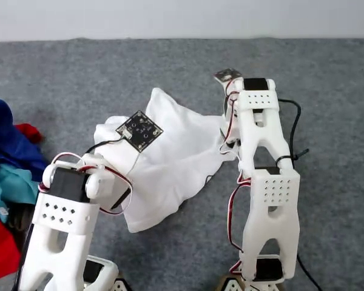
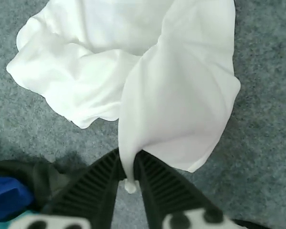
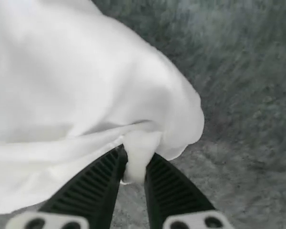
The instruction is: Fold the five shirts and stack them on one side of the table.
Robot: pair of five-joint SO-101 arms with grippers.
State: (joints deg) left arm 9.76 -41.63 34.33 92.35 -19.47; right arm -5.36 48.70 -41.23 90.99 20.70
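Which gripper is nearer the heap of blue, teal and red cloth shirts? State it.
Left. The left gripper, shut on the crumpled white cloth shirt, is on the side toward the heap; the right gripper clamps the shirt's far side.

No word, number or sign can be read anywhere on this table. The white shirt (image 1: 170, 151) shows no readable print. The small black circuit board (image 1: 139, 131), at ten o'clock from the shirt's middle, shows only pale specks too small to read.
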